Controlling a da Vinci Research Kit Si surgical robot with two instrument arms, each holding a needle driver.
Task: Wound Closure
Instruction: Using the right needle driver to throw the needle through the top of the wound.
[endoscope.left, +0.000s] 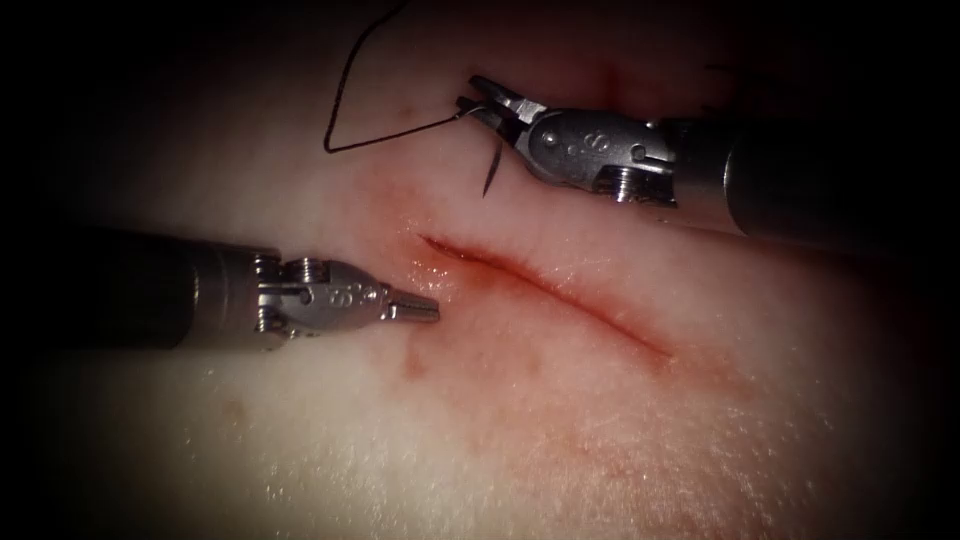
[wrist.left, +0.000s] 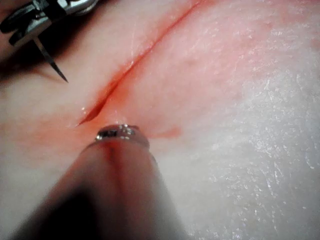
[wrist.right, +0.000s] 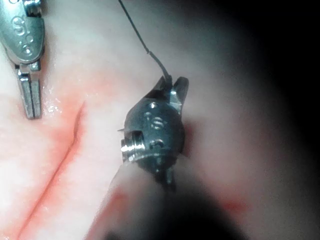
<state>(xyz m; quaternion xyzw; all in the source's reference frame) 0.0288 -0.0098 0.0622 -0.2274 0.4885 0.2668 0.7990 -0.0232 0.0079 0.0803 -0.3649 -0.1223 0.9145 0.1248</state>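
The cut (endoscope.left: 545, 290) runs slantwise across the pale tissue (endoscope.left: 520, 440), rimmed with red fluid. My right tool (endoscope.left: 470, 93) hovers beyond the cut's upper-left end, jaws shut on the curved needle (endoscope.left: 492, 165) near its thread end. The needle's tip points down, free of the tissue. Black thread (endoscope.left: 345, 90) loops away from the needle to the upper left. My left tool (endoscope.left: 425, 310) lies just left of the cut's upper end, jaws shut on nothing. The left wrist view has the needle (wrist.left: 50, 60) under the right tool (wrist.left: 25, 25). The right wrist view has both the right tool (wrist.right: 172, 85) and the left tool (wrist.right: 31, 107).
A small red smear (endoscope.left: 412, 362) marks the tissue below the left tool. Red fluid (endoscope.left: 450, 265) glistens at the cut's upper-left end. Red staining spreads around the cut's lower-right end (endoscope.left: 700, 375).
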